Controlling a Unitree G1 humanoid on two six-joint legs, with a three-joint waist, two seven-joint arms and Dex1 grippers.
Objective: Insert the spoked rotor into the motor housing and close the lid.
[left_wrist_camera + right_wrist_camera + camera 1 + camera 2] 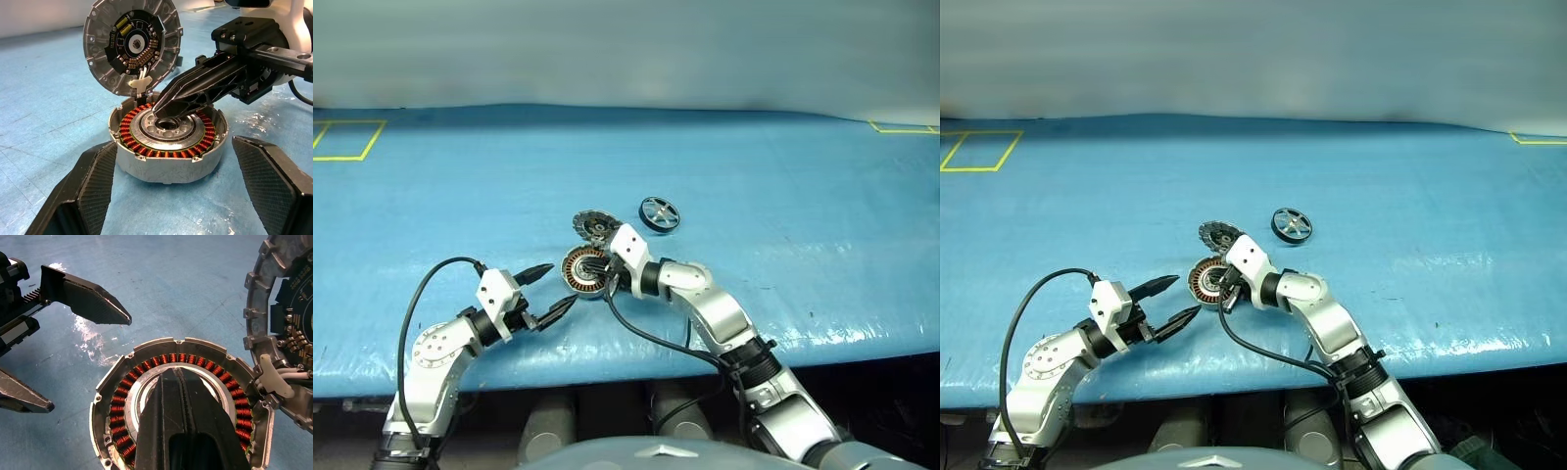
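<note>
Table (783,176) under blue sheeting, with all three parts gathered toward its near middle. Motor housing (168,147) flat on the sheet, copper windings and open centre facing up. Lid (131,46) just behind it, tilted up on edge with its circuit face toward the housing, joined to it by short white wires. Spoked rotor (659,213) flat on the sheet, apart from both, beyond the housing and off to the right, hub axis upright.

Right arm stretched forward and across to the left, right gripper (178,377) angled down, fingers pressed together, tips resting at the housing's centre hub; nothing visible between them. Left gripper (562,284) just left of the housing, fingers spread wide on either side of its rim, not touching.

Judged from this: rotor nearer the right arm, so probably a lift out of the hub, then a reach away and rightward, fingers opened over the black rim.
</note>
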